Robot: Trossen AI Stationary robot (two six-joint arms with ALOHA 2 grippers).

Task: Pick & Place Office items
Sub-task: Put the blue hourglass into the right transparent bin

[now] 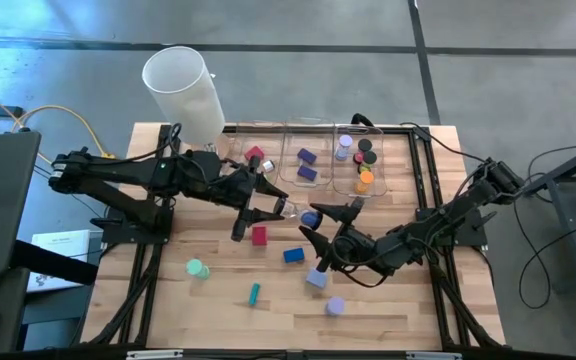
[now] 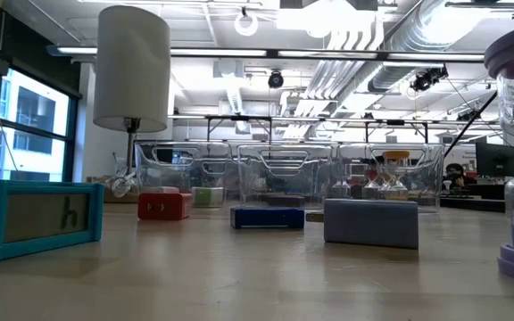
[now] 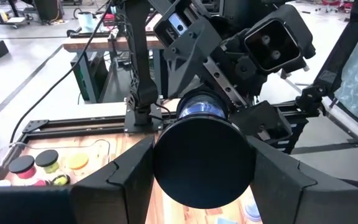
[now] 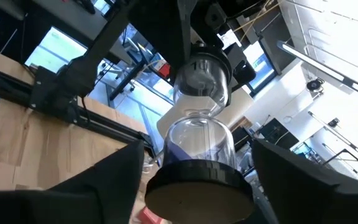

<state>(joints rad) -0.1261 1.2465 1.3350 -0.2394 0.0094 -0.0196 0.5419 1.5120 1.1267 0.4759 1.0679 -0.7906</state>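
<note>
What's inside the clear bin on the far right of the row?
The rightmost clear bin holds hourglass sand timers: lavender, black, red, another black, and orange over yellow. Anything beneath these sand timers is hidden.

Both arms are matte black throughout, built of angular, faceted link housings joined by rounded joint blocks, with thin black cables running along them. The left gripper (image 1: 264,203) and right gripper (image 1: 330,222) each end in two broad, wedge-shaped dark fingers (image 3: 118,180) (flat-faced, with sharp moulded edges). A boxy black housing with two small round recesses sits on the right arm's wrist (image 3: 272,42).
</note>
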